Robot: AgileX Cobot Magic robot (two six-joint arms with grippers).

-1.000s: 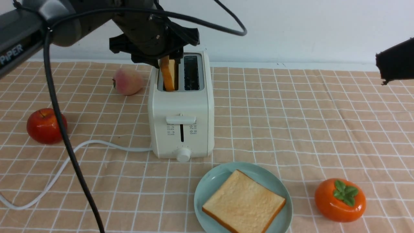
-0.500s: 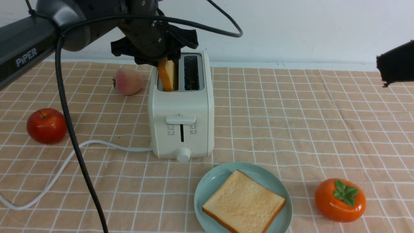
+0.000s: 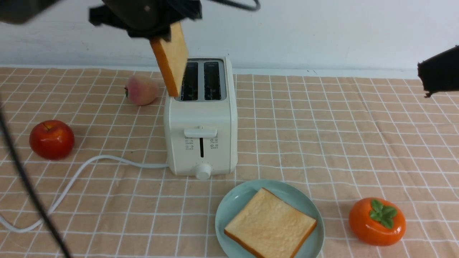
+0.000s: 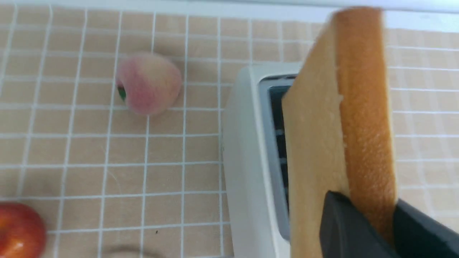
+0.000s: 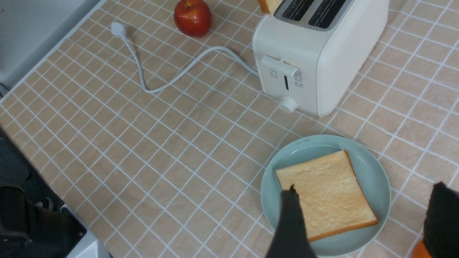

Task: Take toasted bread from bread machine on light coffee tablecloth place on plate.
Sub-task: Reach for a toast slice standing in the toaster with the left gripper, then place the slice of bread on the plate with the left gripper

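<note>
One slice of toast (image 3: 170,59) is pinched in our left claw (image 3: 166,36), its fingers closed on the bread, which hangs tilted just above the toaster (image 3: 201,125). Both slots look empty beneath it. The slice's lower end is over the left edge of the toaster's top, so we judge the step in hand to be lifting clear and swinging across. We should raise it a little more before moving sideways, keeping that low corner from catching the rim, and squeeze only enough to hold, since toast may crumble or pivot in the grip.

Beyond the toaster's left side sit a peach (image 3: 142,90) and a red apple (image 3: 52,139); the cord (image 3: 107,157) runs from its left side towards the tablecloth's (image 3: 136,200) left edge. Nearer us, in front of the toaster and a bit to its right, the plate (image 3: 229,200) already carries another slice (image 3: 270,224), lying flat. We would turn ours level and lower it gently onto that one, letting go only once it rests. Our right claw (image 5: 362,222) stands apart with nothing between its fingers, near the persimmon (image 3: 377,221).
</note>
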